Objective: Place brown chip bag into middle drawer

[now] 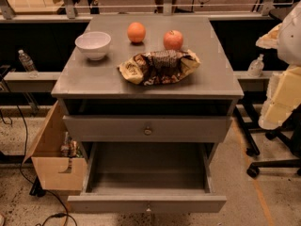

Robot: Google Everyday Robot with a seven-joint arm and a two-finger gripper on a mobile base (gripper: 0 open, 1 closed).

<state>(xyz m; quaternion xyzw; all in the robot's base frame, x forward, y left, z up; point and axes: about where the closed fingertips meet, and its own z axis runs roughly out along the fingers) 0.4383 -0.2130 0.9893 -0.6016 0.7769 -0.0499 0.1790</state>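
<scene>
The brown chip bag point(160, 67) lies flat on the grey cabinet's top point(211, 79), near the front middle, crinkled with a dark centre and tan ends. My gripper point(278, 102) hangs on the pale arm at the right edge of the view, off the cabinet's right side and well apart from the bag. It holds nothing that I can see. Below the top is a dark slot, then a drawer front with a knob point(147, 131). Under that, the lowest drawer point(148, 173) is pulled far out and shows nothing inside.
A white bowl point(93, 44) stands at the top's left. An orange point(136, 32) and a red pomegranate point(173, 40) sit behind the bag. A cardboard box point(54, 159) stands left of the cabinet. A chair base point(268, 164) is on the right, and water bottles point(256, 66) behind.
</scene>
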